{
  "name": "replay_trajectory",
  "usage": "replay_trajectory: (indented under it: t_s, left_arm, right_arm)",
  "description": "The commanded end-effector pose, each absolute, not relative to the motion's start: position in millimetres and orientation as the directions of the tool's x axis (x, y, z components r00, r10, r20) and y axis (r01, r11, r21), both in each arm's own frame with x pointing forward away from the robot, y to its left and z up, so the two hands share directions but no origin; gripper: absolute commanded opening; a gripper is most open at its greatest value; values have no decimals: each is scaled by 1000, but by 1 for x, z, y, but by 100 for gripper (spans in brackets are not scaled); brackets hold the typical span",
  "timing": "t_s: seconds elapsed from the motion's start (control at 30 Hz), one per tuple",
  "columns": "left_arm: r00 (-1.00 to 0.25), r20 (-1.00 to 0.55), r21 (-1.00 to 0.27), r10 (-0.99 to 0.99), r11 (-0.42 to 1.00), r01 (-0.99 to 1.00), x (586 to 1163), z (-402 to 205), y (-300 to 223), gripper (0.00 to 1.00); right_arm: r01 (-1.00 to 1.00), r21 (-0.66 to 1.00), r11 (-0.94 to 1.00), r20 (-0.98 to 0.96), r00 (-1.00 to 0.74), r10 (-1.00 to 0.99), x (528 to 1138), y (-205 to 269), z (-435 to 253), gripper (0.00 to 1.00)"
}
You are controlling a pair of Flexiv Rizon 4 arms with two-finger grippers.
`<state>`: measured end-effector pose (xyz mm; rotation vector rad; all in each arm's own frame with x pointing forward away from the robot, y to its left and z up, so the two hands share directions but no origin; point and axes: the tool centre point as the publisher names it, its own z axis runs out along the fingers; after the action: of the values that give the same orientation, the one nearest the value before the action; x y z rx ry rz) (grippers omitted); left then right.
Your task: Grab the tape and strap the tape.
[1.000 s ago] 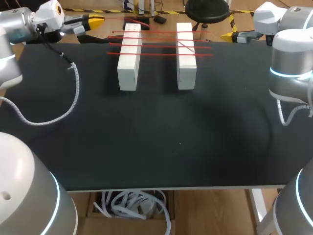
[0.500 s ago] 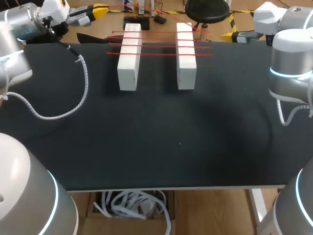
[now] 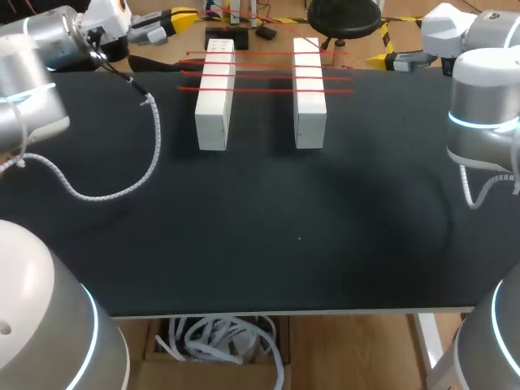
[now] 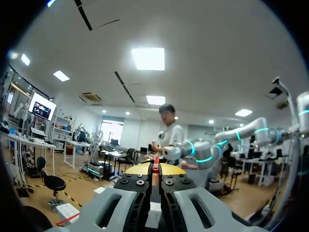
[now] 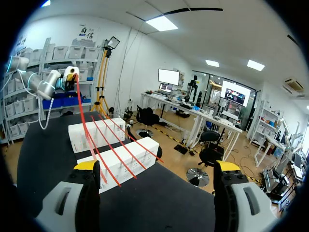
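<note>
Two white blocks, left (image 3: 215, 93) and right (image 3: 309, 91), lie side by side at the far part of the black table (image 3: 284, 211). Several strands of red tape (image 3: 268, 77) run across both. My left gripper (image 3: 175, 18) hangs beyond the table's far left edge, shut on the red tape (image 4: 155, 166), which shows pinched between its yellow tips (image 4: 172, 169). My right gripper (image 3: 382, 58) is at the far right, wide open and empty (image 5: 157, 166). Ahead of it are the blocks (image 5: 118, 159) with the tape strands (image 5: 108, 154) and the left gripper (image 5: 71, 77) beyond.
The left arm's white coiled cable (image 3: 122, 185) sags over the table's left part. The right arm's grey body (image 3: 483, 106) stands over the right edge.
My left gripper has moved right and farther back, carrying the tape, and its cable has swung right with it. The right arm and both blocks have stayed put.
</note>
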<state>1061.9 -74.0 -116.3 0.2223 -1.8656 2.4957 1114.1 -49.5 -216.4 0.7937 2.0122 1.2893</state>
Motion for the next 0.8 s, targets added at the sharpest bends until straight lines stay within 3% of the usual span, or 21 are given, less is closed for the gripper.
replay_trajectory:
  t_s: [0.03,0.8]
  left_arm:
    - [-984,149,-953,-97,-281,-116,1063,-119,-80,0]
    - [-981,162,-952,-107,-278,-127,1066,-119,-80,0]
  right_arm:
    - [157,925,345,-174,-632,755,1114,-50,-216,100]
    - [157,925,345,-174,-632,755,1114,-50,-216,100]
